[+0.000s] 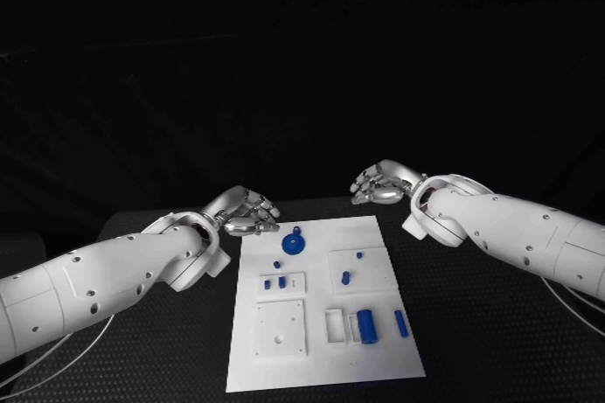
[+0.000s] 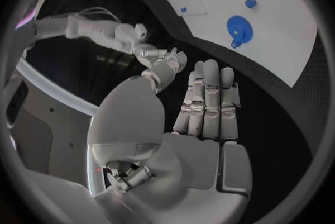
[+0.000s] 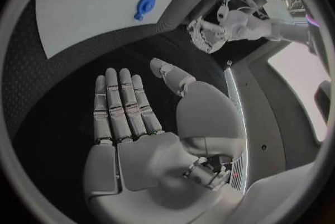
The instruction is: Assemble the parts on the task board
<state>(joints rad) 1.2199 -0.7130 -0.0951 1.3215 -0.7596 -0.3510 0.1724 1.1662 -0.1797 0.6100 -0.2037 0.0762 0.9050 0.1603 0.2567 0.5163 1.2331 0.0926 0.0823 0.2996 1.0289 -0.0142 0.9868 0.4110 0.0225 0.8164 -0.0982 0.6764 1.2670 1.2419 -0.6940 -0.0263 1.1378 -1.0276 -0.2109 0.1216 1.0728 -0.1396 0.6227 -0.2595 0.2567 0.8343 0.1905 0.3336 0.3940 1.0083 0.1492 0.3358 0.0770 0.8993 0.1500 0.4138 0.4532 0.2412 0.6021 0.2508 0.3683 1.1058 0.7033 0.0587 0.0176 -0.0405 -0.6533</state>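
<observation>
Silver fingers [image 2: 209, 101] straight, empty.

The surface [image 1: 504, 333] is black and has a bumpy, dotted look. A white task board [image 1: 378, 350] lies flat on it in the middle, running from near to far. Small blue parts [image 1: 368, 326] sit on the board.

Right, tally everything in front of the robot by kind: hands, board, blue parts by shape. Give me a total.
Hands: 2, left hand and right hand, both holding nothing
Task board: 1
Large round blue part: 1
Long blue parts: 2
Small blue parts: 5, as far as the head view shows
Total: 11
</observation>
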